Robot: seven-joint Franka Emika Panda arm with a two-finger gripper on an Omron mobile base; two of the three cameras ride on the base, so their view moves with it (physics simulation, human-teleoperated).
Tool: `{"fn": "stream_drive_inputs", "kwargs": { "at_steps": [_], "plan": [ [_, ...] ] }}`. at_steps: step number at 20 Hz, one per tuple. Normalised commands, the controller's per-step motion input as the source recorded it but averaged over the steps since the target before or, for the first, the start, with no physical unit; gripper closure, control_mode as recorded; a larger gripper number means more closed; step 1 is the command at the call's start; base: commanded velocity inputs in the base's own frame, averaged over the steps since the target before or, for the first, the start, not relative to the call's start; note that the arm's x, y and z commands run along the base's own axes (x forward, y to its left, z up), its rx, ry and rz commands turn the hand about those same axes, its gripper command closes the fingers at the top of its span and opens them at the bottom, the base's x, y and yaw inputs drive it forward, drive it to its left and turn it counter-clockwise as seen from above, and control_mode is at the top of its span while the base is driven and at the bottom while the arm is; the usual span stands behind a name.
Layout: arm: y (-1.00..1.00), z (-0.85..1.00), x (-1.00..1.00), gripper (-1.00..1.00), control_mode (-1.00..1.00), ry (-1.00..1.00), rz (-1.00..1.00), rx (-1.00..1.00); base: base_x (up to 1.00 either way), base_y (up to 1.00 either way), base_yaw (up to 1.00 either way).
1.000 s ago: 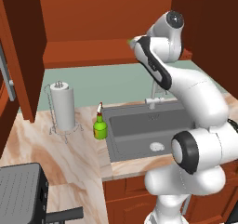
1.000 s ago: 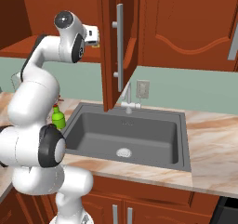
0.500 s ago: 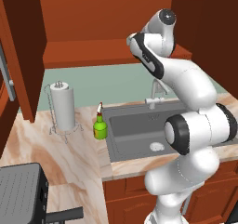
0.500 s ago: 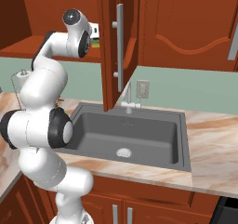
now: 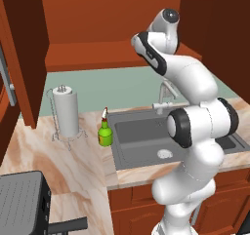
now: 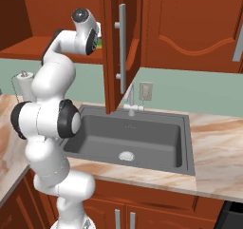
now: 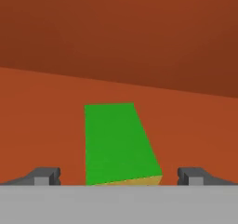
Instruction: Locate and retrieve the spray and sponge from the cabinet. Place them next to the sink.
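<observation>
Spray (image 5: 104,133) stood upright on the marble counter (image 5: 73,161), just beside the left rim of the sink (image 5: 146,136) and near the paper towel roll (image 5: 65,113); judged that half of the task done. Step in hand: fetching the sponge (image 7: 118,144). The arm was raised with the hand inside the cabinet (image 5: 112,29), above the shelf (image 7: 42,121). In the hand view the sponge lay flat on the shelf, green face up, a thin yellow edge showing at its near end, directly ahead and centred between the two fingertips (image 7: 46,175). Gripper (image 7: 118,176) stood released, jaws fully spread, one tip on each side of the sponge, nothing held; contact with the sponge not apparent. In the right base view a sliver of green showed just past the hand, beside the open cabinet door (image 6: 121,47). Judgement on next move: advance and lower a little so the tips straddle the sponge's sides, then close. The sponge is low and flat, so the tips probably need to come nearly down to the shelf to get purchase; closing too high could slip over the top.
</observation>
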Motion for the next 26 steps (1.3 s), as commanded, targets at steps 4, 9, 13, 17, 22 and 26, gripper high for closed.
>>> {"fn": "stream_drive_inputs", "kwargs": {
  "at_steps": [4, 9, 13, 17, 22, 26],
  "plan": [
    [-0.01, -0.15, 0.26, -1.00, -1.00, 0.04, 0.00, 0.00, 0.00, 0.00, 0.00],
    [0.03, -0.11, 0.13, -1.00, -1.00, 0.04, 0.00, 0.00, 0.00, 0.00, 0.00],
    [0.00, -0.10, 0.13, -1.00, -1.00, 0.07, 0.00, 0.00, 0.00, 0.00, 0.00],
    [0.00, -0.12, 0.13, -1.00, -1.00, 0.05, 0.00, 0.00, 0.00, 0.00, 0.00],
    [0.01, -0.12, 0.13, 1.00, -1.00, 0.03, 0.00, 0.00, 0.00, 0.00, 0.00],
    [0.01, -0.05, 0.07, 1.00, -1.00, 0.01, 0.00, 0.00, 0.00, 0.00, 0.00]
  ]
}}
